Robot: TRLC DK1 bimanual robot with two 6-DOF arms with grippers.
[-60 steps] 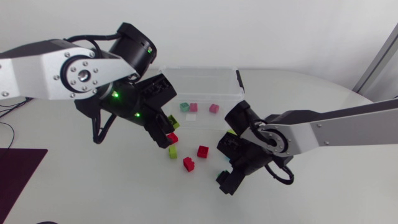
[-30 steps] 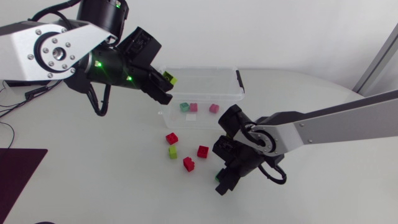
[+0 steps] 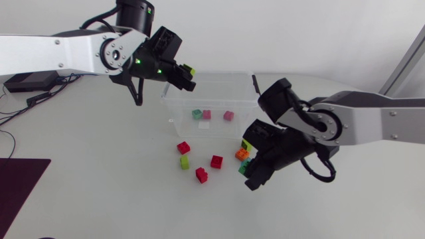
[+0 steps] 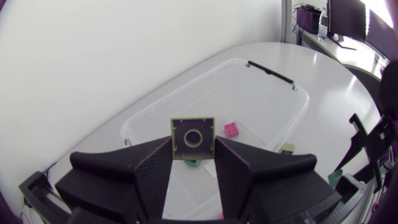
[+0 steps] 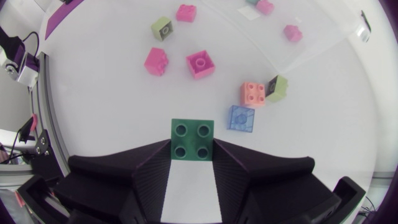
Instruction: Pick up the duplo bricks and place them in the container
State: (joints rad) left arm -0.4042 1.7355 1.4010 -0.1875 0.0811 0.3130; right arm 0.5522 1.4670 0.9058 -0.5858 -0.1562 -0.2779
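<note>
Head view: left gripper (image 3: 184, 76) pinches a lime-green duplo brick (image 3: 189, 69) over the clear plastic container's (image 3: 219, 89) corner. Left wrist view: better carried further inward before release. Right wrist view: right gripper (image 5: 192, 149) clamps a dark-green studded brick (image 5: 192, 137), short of the container.

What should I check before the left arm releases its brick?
1. Left gripper shut on lime brick: ok.
2. Lime brick fully over the clear container opening: cannot tell; it sits near the left rim.
3. Container lid off: ok.
4. Right gripper shut on dark green brick: ok.
5. Grippers apart from each other: ok.
6. Table bricks all collected: not ok; orange brick, blue brick and others remain.
</note>
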